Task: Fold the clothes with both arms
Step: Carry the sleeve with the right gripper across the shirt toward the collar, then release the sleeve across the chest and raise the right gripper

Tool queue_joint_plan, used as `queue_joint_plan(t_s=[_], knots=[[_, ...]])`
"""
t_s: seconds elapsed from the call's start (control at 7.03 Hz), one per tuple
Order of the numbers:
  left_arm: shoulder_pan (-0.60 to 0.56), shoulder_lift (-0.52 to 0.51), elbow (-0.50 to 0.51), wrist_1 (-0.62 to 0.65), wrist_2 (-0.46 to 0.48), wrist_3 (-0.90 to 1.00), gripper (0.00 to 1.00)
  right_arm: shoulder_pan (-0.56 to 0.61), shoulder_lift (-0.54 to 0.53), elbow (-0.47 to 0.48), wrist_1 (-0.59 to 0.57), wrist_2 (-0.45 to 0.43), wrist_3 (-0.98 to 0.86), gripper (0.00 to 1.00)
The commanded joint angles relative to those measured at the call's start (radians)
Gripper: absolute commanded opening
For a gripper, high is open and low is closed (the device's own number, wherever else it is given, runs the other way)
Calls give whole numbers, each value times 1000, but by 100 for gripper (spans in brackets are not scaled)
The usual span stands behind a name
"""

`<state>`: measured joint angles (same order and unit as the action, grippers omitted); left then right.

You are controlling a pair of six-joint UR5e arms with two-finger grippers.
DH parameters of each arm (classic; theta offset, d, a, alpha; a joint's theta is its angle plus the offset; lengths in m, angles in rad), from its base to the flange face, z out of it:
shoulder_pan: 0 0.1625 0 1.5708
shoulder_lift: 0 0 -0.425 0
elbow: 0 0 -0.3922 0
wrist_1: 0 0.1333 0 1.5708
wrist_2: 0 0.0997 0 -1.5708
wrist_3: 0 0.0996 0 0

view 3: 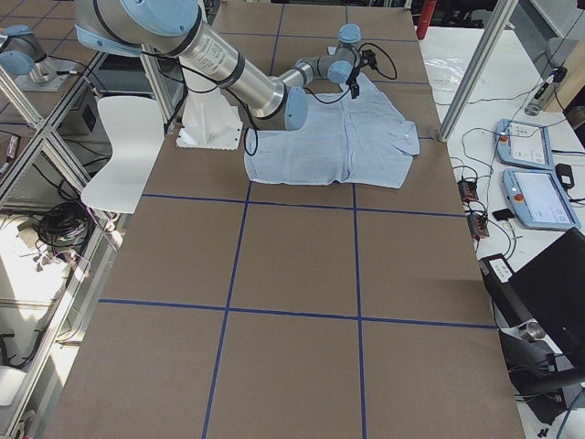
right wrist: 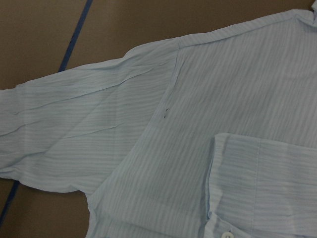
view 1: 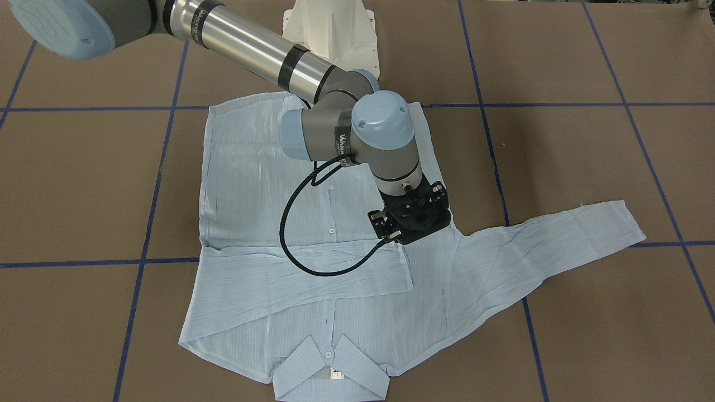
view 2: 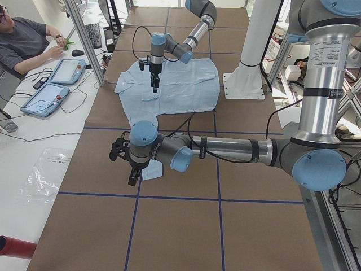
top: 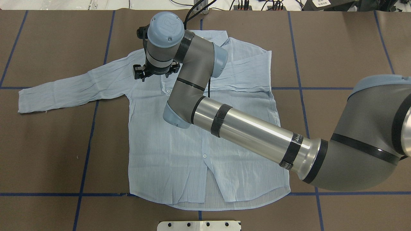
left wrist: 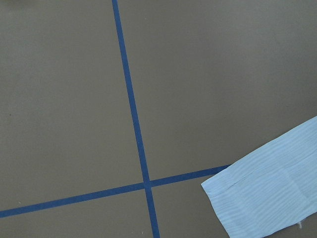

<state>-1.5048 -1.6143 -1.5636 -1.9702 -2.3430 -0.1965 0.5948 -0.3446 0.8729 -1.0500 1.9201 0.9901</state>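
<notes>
One shirt [top: 160,150], light blue and finely striped, lies flat and buttons-up on the brown table [top: 337,48]. Its long axis runs straight away from the robot. The hem [top: 240,200] is next to the white pedestal [view 1: 329,33] and the collar [view 1: 329,371] is at the far side.

The left sleeve [top: 70,88] sticks out sideways toward the robot's left. Its cuff [left wrist: 267,193] lies near a crossing of the blue tape lines [left wrist: 145,184]. The other sleeve [view 1: 301,273] is folded across the chest, below the collar, and its end reaches just past the button line.

The right arm [top: 250,131] crosses diagonally over the shirt front and blocks a good chunk of it in my overhead view. Its black cable [view 1: 290,223] loops above the cloth. The right gripper [view 1: 410,215] points down over the shoulder where the left sleeve starts, close to the end of the folded sleeve. Its fingers are mostly open, but I can't tell whether they are moving. That wrist cam shows mostly striped cloth.

The left gripper [view 2: 131,176] hangs over the outstretched cuff. I only see it from the side camera, but its fingers are wide open.

Around the table, an operator [view 2: 22,42] sits at a side bench with two teach pendants [view 2: 67,70], and a white chair [view 3: 123,151] stands by the pedestal.
</notes>
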Motion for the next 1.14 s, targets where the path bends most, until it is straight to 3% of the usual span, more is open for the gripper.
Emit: queue_joint_plan(t_s=[0.0, 0.28, 0.57, 0.71, 1.0], knots=[[65, -6, 3, -95, 58, -218, 99, 17, -71, 171, -199, -1, 42, 100], [203, 39, 26, -340, 129, -548, 99, 78, -178, 350, -373, 17, 19, 100], [317, 72, 36, -461, 242, -758, 98, 173, -378, 613, -523, 107, -129, 100], [345, 73, 63, -470, 296, -770, 97, 209, -493, 749, -571, 126, -201, 100], [393, 44, 144, -506, 373, -764, 91, 270, -652, 889, -573, 193, -261, 100]])
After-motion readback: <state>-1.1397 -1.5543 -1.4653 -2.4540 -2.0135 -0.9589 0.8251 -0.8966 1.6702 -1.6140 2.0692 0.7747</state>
